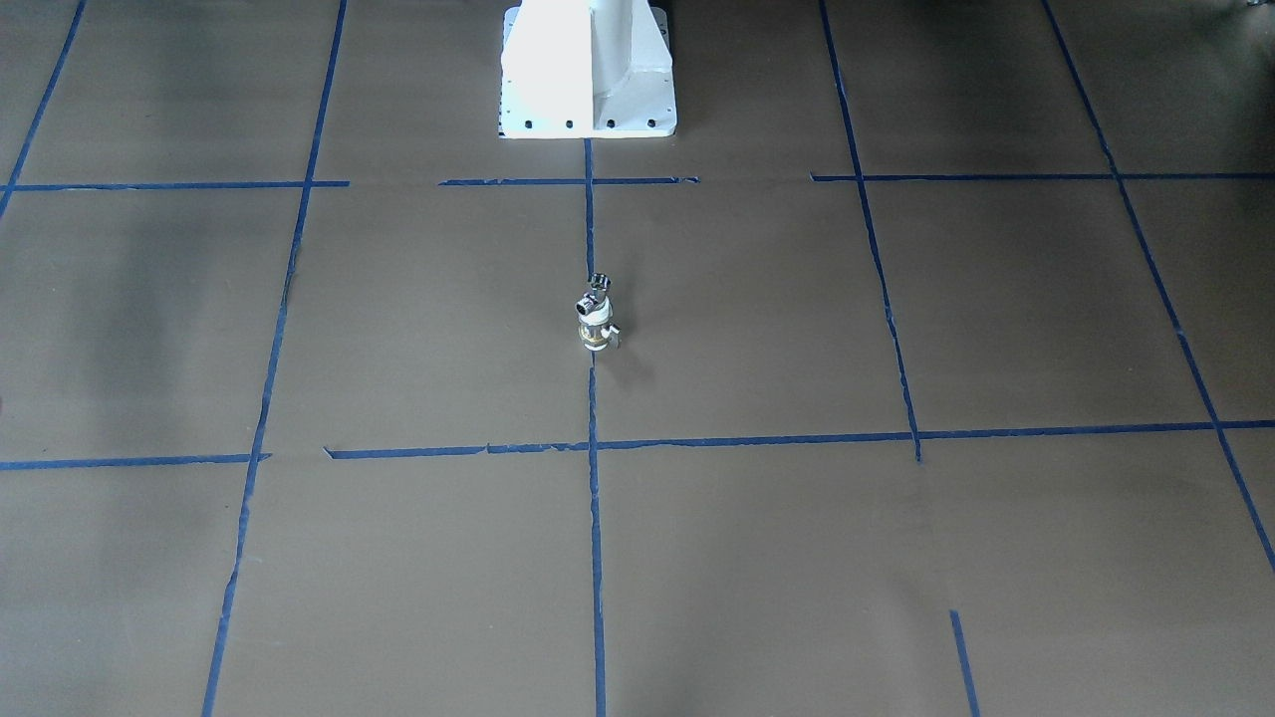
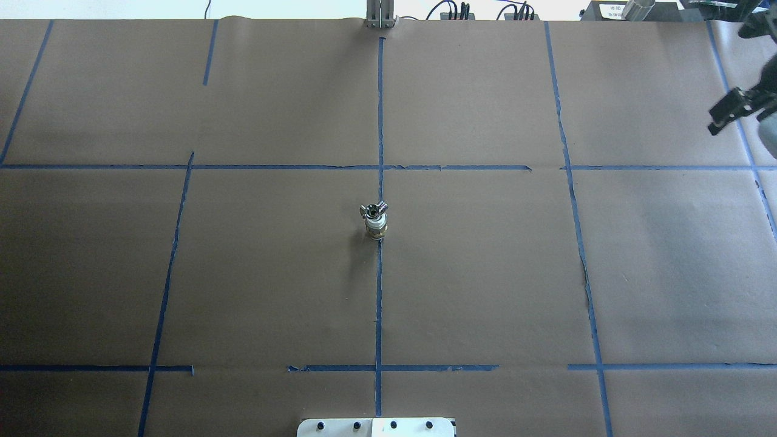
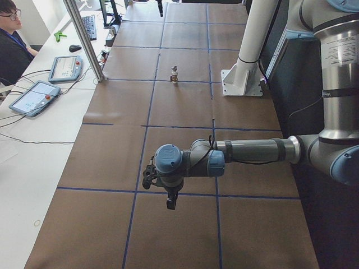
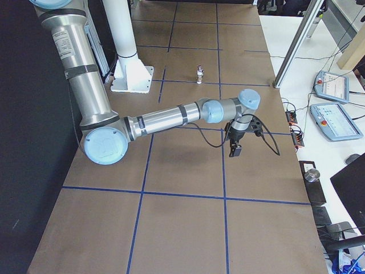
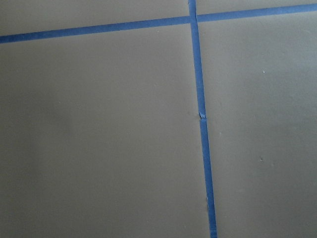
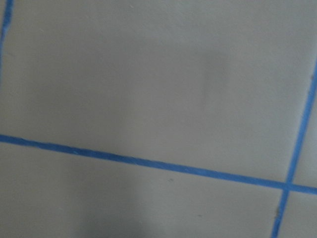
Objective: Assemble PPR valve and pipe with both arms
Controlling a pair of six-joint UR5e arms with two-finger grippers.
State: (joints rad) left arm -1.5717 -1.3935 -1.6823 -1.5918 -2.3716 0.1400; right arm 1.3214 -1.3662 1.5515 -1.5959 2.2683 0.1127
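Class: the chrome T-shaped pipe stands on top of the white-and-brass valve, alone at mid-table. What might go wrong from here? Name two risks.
1. The pipe sits atop the upright PPR valve on a narrow base, held by nothing; a knock to the table might topple it.
2. The joint is too small to judge, so it may be loose.

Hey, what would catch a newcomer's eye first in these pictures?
The chrome pipe sits on top of the PPR valve, apparently joined, standing upright alone on a blue tape line at the table's centre. Far from it, the left end effector and right end effector hang over opposite table ends.
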